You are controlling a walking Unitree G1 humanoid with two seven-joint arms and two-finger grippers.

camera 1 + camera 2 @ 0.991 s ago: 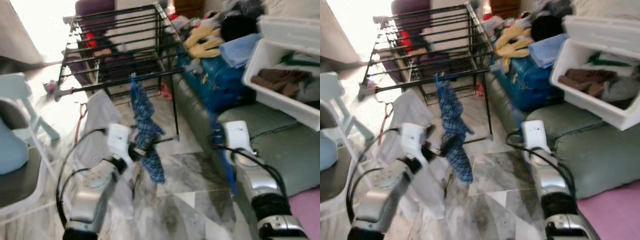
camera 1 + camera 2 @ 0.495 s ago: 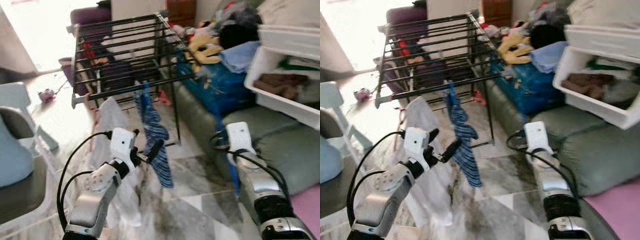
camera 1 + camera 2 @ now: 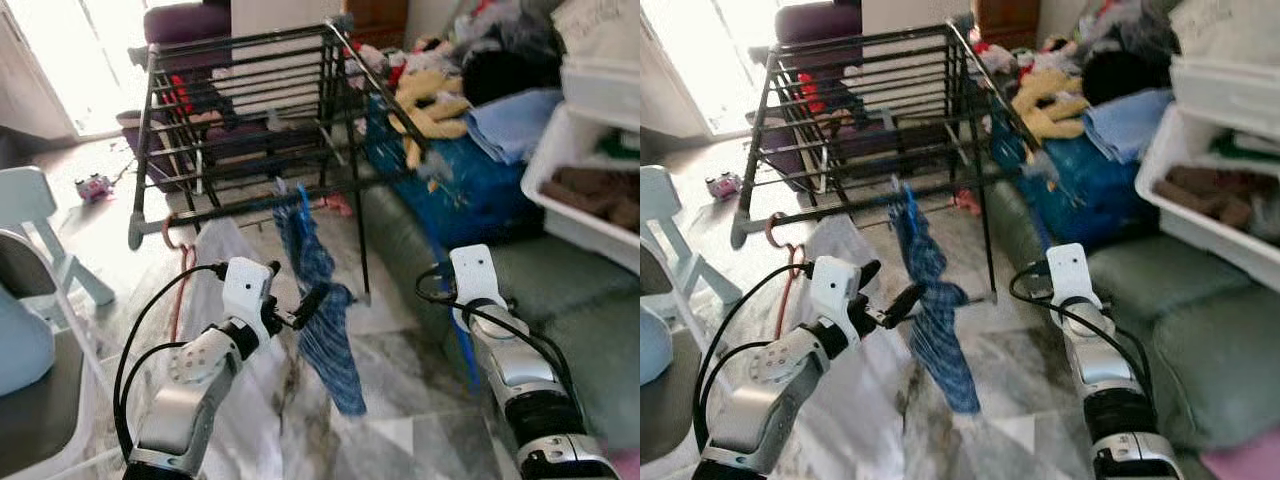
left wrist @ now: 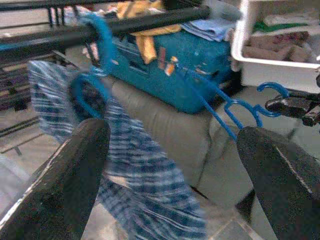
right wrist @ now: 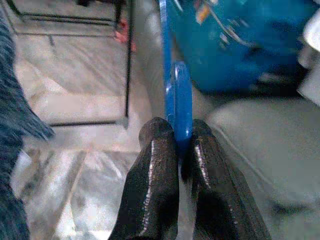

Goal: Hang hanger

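A: So, what is the room like?

B: A marbled grey-and-white tile floor (image 3: 400, 350), bright near a doorway at the far left. A green sofa (image 3: 1200, 300) runs along the robot's right, heaped with things: one blue suitcase (image 3: 470, 180), yellow and blue clothes on top of it, and one white bin (image 3: 1210, 190) with brown garments inside.

A: And in the middle?

B: One black drying rack (image 3: 250, 110) with many rails. A blue plaid garment (image 3: 935, 300) hangs from its front rail on a blue hanger hook (image 4: 102, 37). A pale cloth (image 3: 215, 270) droops from the same rail just beside it. To the left stand one small light-blue chair (image 3: 40, 230) and part of a larger chair (image 3: 40, 400).

A: How many hangers?

B: Three I can count. One carries the plaid garment on the rack. The other blue hanger (image 5: 177, 95) is in the right gripper (image 5: 182, 137), low beside the sofa front, well apart from the rack.

A: How are the hands?

B: The right gripper's two black fingers are pinched tight on that hanger's blue bar. The left gripper (image 3: 300, 305) is raised next to the plaid garment, its fingers (image 4: 65, 170) spread wide with nothing between them; the cloth hangs just past them.
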